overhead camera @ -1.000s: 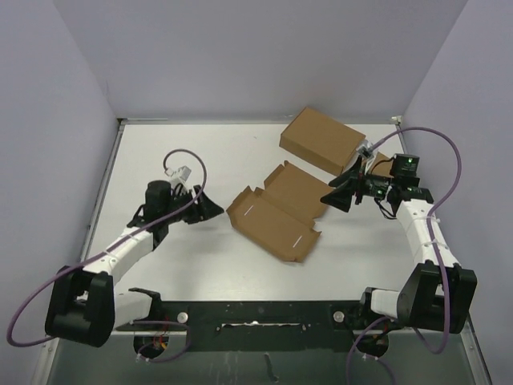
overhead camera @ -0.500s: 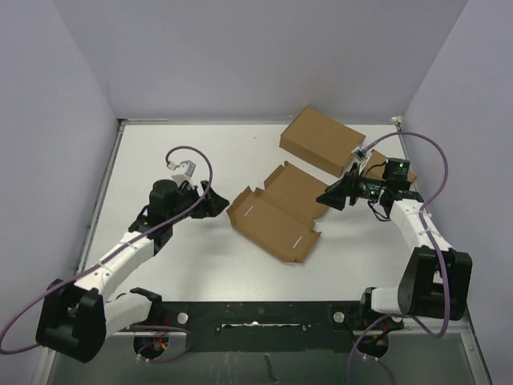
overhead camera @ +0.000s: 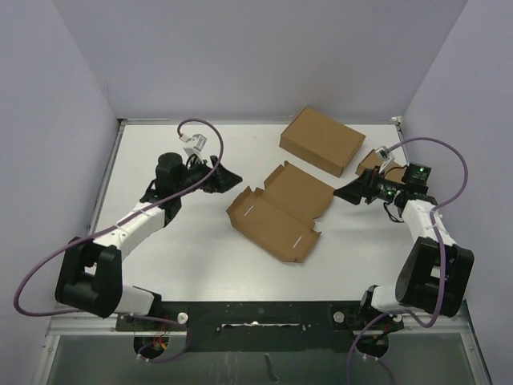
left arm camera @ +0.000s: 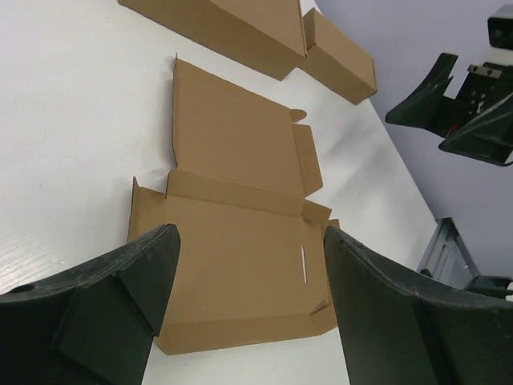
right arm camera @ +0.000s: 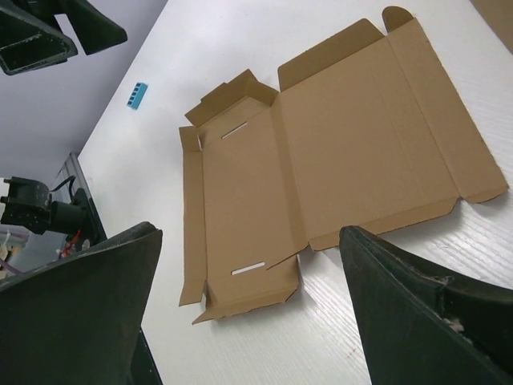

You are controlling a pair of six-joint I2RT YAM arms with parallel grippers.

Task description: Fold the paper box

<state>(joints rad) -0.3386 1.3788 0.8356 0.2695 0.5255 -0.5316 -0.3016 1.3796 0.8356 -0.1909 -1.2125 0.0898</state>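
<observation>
The paper box [overhead camera: 276, 210] lies unfolded and flat in the middle of the table, lid panel toward the back right, base panel with two white slots toward the front. It also shows in the left wrist view [left arm camera: 232, 233] and the right wrist view [right arm camera: 321, 160]. My left gripper [overhead camera: 228, 178] is open and empty, hovering left of the box's back corner. My right gripper [overhead camera: 346, 192] is open and empty, just right of the lid's edge. Neither touches the box.
The largest brown box [overhead camera: 322, 140] sits closed at the back, behind the flat one. The smallest narrow brown box [overhead camera: 377, 163] lies at the back right, close to my right wrist. Purple walls enclose the table on three sides.
My left gripper has swung toward the back and right, nearer the box's back-left corner. My right gripper has drawn back to the right, away from the lid. The box has not moved.
</observation>
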